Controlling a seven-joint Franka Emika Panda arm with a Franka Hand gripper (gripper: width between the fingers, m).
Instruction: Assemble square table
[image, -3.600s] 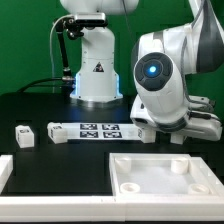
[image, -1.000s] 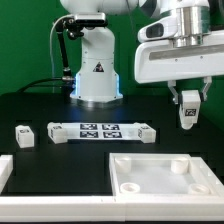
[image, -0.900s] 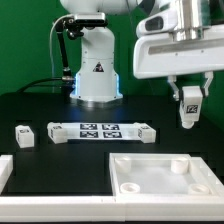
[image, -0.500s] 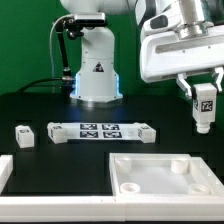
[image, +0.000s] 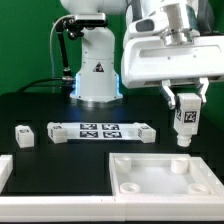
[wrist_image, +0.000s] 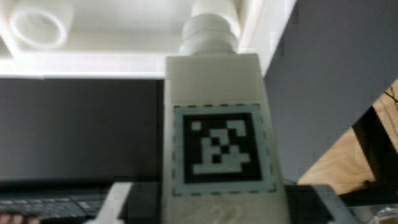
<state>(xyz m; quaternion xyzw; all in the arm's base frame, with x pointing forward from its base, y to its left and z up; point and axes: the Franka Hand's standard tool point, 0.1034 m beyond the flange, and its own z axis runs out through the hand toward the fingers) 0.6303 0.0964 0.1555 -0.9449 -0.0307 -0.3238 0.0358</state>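
1. One long white border rail (image: 5, 168) lies nearest, at the lower left edge of the exterior view, cut off by the frame.
2. One white square table slab (image: 150, 158) fills the lower right of that view. It lies flat on the black worktop (image: 60, 160) with its raised rim up. Four round recessed corner sockets show, and the rest of the slab runs out of the frame.
3. Three loose leg blocks (image: 22, 135), small, white and tagged, lie on the worktop from middle left to centre, apart from the slab.
4. One marker board (image: 100, 131) stretches across the middle of the frame, near those blocks, with a row of printed tags.
5. One held leg block (image: 187, 125) hangs upright right of centre, its tag toward the camera and its narrow end down, clear of the slab's far rim. The pincer (image: 186, 103) is clamped on its upper part, one finger on each side. Whether the block is over the slab or just behind it cannot be told from here.
6. In the wrist view the held leg block (wrist_image: 221, 130) takes up the middle and hides much of the worktop (wrist_image: 71, 130). Past its narrow end lies a corner of the square table slab (wrist_image: 116, 50) with one round socket (wrist_image: 39, 30).
7. The arm's white wrist housing (image: 165, 50) covers the upper right of the exterior view and blocks the background there.
8. Farthest back, at upper centre, stand the robot's white base (image: 95, 75), black cables (image: 62, 45) beside it, and a green backdrop (image: 25, 40).
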